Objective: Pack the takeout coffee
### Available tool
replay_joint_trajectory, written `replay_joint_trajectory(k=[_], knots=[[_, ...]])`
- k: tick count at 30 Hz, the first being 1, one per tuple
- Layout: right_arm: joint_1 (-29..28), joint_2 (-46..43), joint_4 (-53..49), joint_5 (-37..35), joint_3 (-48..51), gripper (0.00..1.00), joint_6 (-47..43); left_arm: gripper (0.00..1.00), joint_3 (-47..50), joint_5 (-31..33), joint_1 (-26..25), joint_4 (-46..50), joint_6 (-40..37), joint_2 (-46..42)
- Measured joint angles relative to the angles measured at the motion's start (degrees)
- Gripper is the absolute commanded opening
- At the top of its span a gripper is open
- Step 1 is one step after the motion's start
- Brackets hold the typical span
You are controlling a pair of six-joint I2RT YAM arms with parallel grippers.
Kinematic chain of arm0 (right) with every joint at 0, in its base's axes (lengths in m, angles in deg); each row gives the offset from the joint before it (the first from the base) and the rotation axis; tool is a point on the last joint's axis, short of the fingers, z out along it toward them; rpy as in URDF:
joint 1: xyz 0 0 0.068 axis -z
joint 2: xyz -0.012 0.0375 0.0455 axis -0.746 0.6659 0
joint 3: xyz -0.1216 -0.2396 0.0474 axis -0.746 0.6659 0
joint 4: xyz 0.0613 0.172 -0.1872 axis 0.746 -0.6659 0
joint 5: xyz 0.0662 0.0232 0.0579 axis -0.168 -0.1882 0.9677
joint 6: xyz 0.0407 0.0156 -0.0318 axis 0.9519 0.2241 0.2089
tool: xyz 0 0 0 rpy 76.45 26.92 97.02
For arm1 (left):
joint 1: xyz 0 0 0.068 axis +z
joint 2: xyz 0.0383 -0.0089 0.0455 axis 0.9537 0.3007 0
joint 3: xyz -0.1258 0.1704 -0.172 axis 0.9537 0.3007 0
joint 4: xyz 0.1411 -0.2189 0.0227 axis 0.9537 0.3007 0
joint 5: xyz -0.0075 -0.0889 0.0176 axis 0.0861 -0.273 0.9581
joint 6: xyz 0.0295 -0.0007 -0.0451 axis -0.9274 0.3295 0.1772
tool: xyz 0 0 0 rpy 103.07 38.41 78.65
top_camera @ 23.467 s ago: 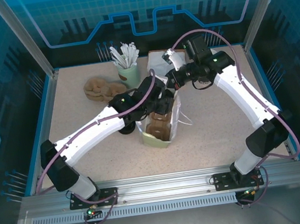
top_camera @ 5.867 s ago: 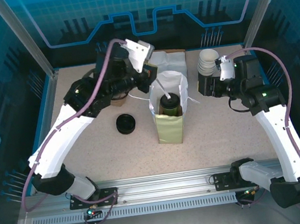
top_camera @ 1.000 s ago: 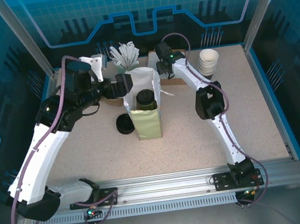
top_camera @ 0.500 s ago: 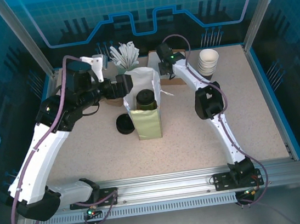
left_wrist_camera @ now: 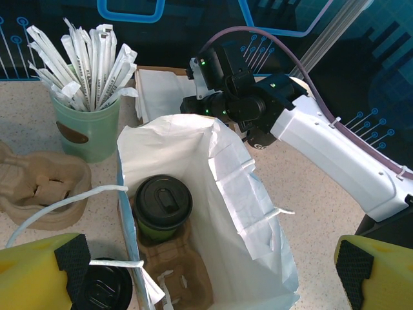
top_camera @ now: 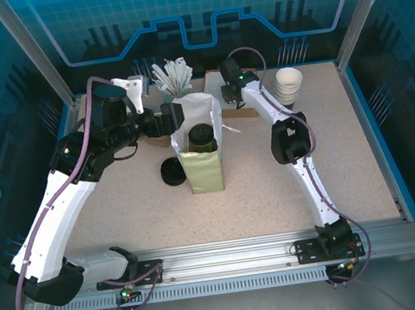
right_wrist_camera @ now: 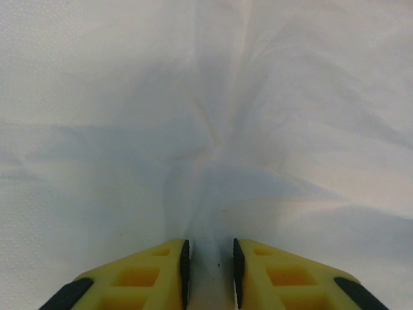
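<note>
Coffee (left_wrist_camera: 161, 203) sits in the bag (left_wrist_camera: 258, 213); left gripper (left_wrist_camera: 213, 261) hangs wide open, empty, above it; right gripper (right_wrist_camera: 209, 248), nearly closed, pinches the napkins (right_wrist_camera: 206, 129).

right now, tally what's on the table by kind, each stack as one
olive-green paper bag with white lining: 1
olive-green paper cup with round black lid, in the bag: 1
pale green cup of wrapped straws: 1
stack of black plastic lids: 1
stack of white-rimmed paper cups: 1
brown moulded-pulp cup carriers: 2
pile of white paper sheets: 1
total: 8
</note>
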Motion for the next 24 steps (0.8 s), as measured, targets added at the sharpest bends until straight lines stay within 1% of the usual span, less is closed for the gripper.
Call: replay_joint_trajectory(k=[7,12,19,24], knots=[[0.09,-0.09,-0.02,1.36,0.00,0.12,0.00,0.99,0.13,-0.39,0.00,0.00,-0.02,0.02],[0.09,-1.55,-0.46,2.21,0.00,0.10,-0.63,0.99,0.55,-0.39,0.00,-0.02,-0.02,0.07],[-0.24,-8.41,-1.01,2.40,0.00,0.01,-2.58,0.99,0.79,-0.39,0.00,-0.02,-0.02,0.15],[-1.16,-15.17,-1.49,2.38,0.00,0.00,-3.91,0.99,1.09,-0.39,0.00,-0.04,-0.15,0.15]])
